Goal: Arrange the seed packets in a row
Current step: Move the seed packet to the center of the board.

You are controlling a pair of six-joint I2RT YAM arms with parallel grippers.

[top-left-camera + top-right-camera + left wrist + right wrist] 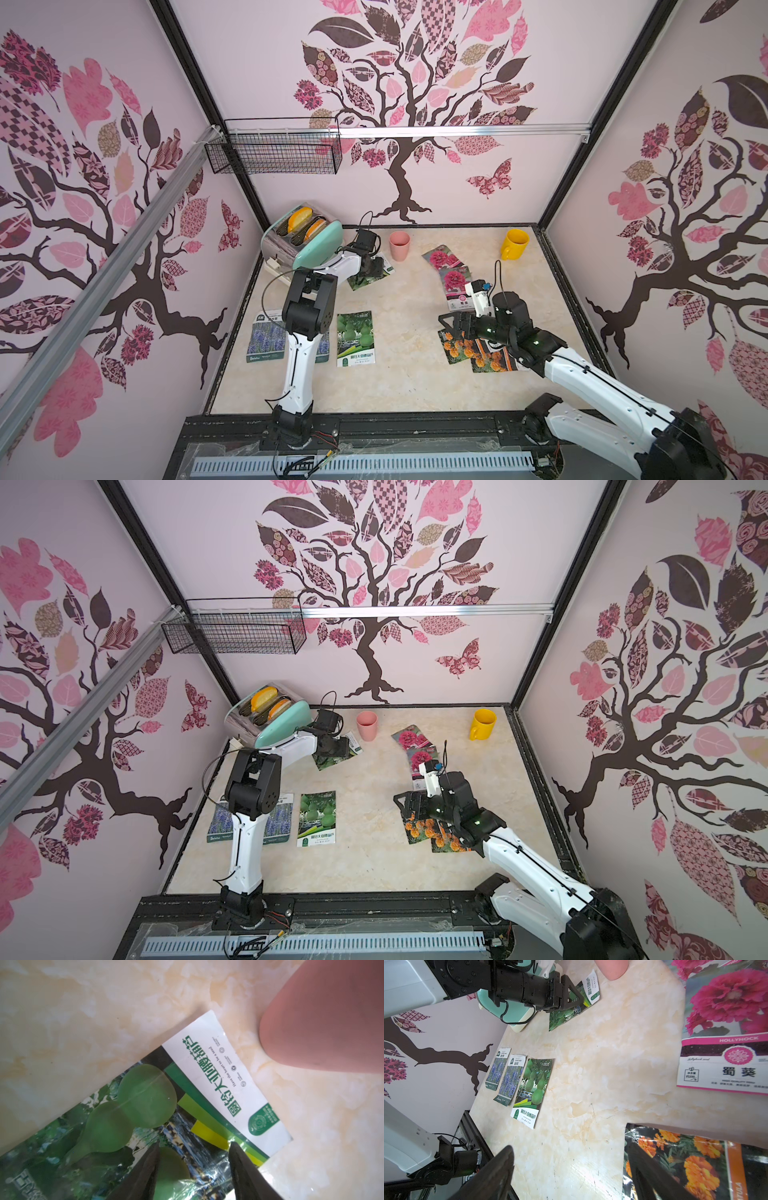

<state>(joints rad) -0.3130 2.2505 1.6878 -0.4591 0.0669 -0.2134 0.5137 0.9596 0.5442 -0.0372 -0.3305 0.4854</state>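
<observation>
Left gripper [372, 267] hangs with fingers apart over a gourd packet [360, 283], upper middle in a top view, by the pink cup [400, 245]. Best to pinch one edge softly, then lay it beside the other gourd packet [354, 338], lower middle.

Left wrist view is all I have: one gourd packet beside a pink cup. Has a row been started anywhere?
Observer: Yes. On the left arm's side, near the robot's base, two lavender packets and a second gourd packet lie side by side.
Operator: Where's the right gripper?
Observer: The right gripper is open, one finger over the edge of two overlapping marigold packets.
Operator: Any other packets loose?
Observer: Two hollyhock packets lie overlapping, farther back towards the yellow mug.
</observation>
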